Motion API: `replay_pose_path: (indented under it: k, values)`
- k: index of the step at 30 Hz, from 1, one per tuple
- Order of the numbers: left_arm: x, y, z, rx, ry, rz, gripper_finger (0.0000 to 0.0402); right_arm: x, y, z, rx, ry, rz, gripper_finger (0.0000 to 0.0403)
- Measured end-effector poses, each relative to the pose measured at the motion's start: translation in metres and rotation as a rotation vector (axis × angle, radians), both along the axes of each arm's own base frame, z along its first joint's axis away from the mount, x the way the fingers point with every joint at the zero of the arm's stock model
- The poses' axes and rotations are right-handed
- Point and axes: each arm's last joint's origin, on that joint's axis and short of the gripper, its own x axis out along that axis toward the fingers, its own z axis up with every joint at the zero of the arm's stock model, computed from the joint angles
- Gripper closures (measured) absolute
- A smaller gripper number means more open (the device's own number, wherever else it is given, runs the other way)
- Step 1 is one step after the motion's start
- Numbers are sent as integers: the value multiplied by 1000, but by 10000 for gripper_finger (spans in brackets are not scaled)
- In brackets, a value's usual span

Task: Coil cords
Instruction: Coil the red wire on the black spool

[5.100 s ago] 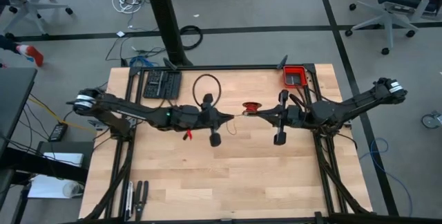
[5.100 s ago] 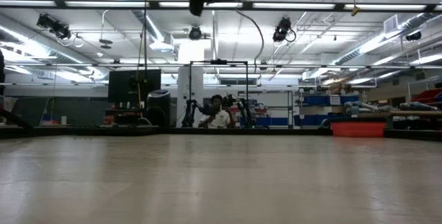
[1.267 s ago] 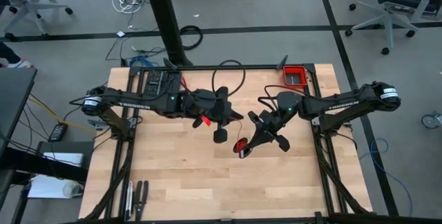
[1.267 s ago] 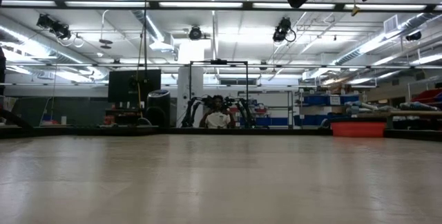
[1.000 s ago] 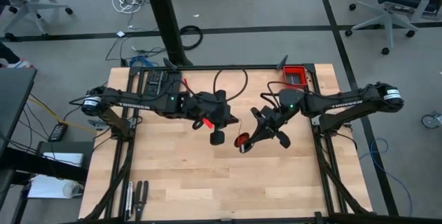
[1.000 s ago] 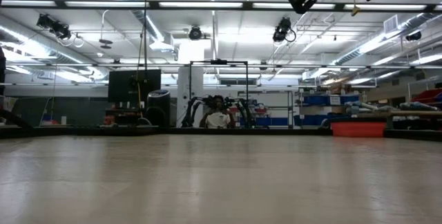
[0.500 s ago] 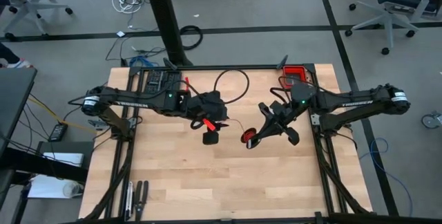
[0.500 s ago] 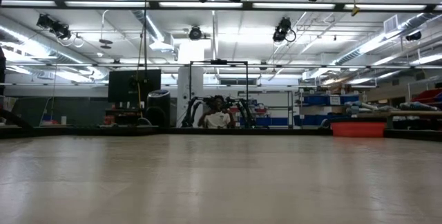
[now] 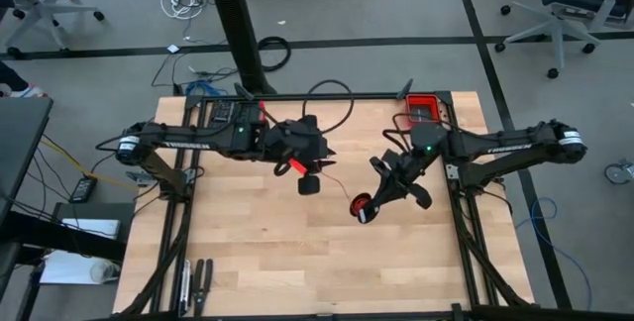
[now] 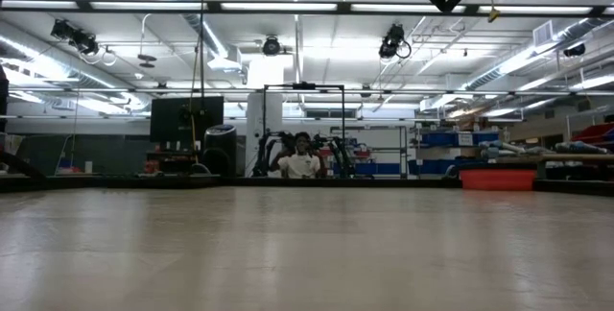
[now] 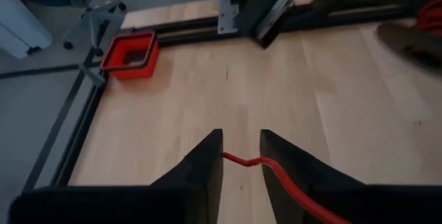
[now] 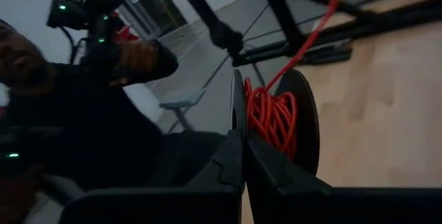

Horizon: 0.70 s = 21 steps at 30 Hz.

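The red cord shows as a wound bundle (image 9: 361, 205) at my right gripper (image 9: 365, 210), which is shut on it above the table's middle right. In the right wrist view the bundle (image 12: 273, 117) lies against a dark round disc (image 12: 304, 124). A strand (image 12: 321, 20) runs off from it toward my left arm. My left gripper (image 9: 307, 182) hangs open above the table's middle. In the left wrist view a thin stretch of the cord (image 11: 242, 160) crosses the gap between its fingers. My left gripper is open. The cord's loose strand (image 11: 238, 159) spans the gap and runs on over one finger (image 11: 297, 182). I cannot tell whether it rests on the fingers. My right gripper has its shut fingers at the bundle's near edge (image 12: 250, 135). They come nearly level, from the table's right. The bundle is lifted clear of the table, and its strand leads away toward my left gripper.
A red bin (image 9: 423, 110) stands at the table's far right corner. A black cable loop (image 9: 332, 103) hangs over the far edge, and a dark tray (image 9: 226, 115) lies at the far left. Tools (image 9: 195, 281) lie at the near left. A person (image 10: 302, 164) sits beyond the table.
My left gripper has risen a little and drawn back toward the table's far edge. My right gripper has carried the red bundle toward the table's near edge and has rolled somewhat. The bundle stays clear of the table.
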Motion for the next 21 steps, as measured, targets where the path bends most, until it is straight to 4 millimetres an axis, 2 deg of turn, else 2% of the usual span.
replay_pose_path:
  k: [8, 14, 21]
  values:
    - [-3, 11, -4, -11, 51, 33, 327, -3, 0, -9, 82, 160, 45, 401]
    - [-1, 13, -2, 6, 24, -2, 393, -5, -1, -14, 117, 250, 58, 401]
    - [-1, 13, -2, 10, 32, -50, 400, -7, -2, -13, 194, 309, 127, 401]
